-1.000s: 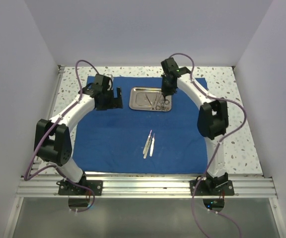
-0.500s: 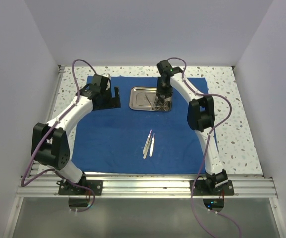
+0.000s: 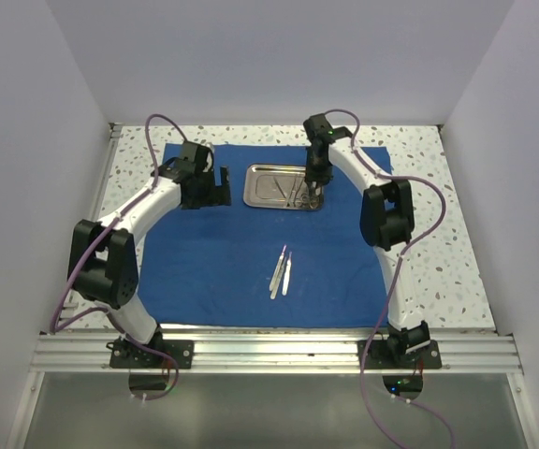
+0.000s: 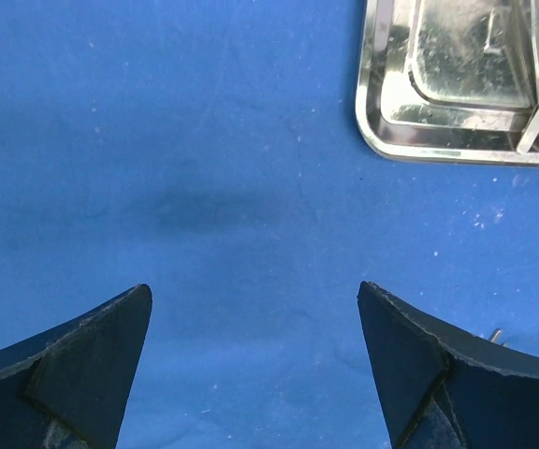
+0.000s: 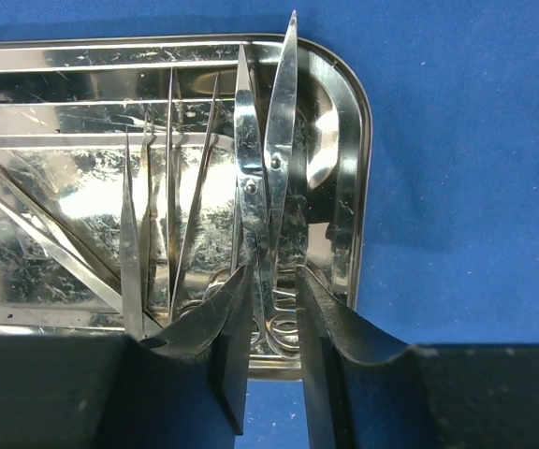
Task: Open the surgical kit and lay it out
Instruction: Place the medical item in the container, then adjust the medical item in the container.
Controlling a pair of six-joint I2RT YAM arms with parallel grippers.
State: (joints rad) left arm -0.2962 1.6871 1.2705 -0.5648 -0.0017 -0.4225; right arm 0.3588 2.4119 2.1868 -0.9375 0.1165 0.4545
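The royal-blue cloth [image 3: 204, 262] lies spread flat on the table. The steel tray [image 3: 268, 198] sits on its far middle and holds several thin silver tools. My right gripper [image 3: 312, 193] is down in the tray's right end. In the right wrist view it [image 5: 274, 273] is slightly open around the shanks of the scissors [image 5: 271, 140], which still lie in the tray [image 5: 363, 140] beside tweezers [image 5: 171, 187]. Two silver tweezers [image 3: 281, 272] lie on the cloth's middle. My left gripper [image 3: 215, 187] hovers left of the tray, open and empty [image 4: 254, 287].
Speckled tabletop [image 3: 438, 234] shows around the cloth. White walls close in the left, right and back. The aluminium rail [image 3: 269, 351] with both arm bases runs along the near edge. The tray's corner [image 4: 372, 122] shows at the left wrist view's upper right.
My right arm shifted slightly left, then back right, over the tray's right end. My left arm moved a little. The tweezers on the cloth have not moved.
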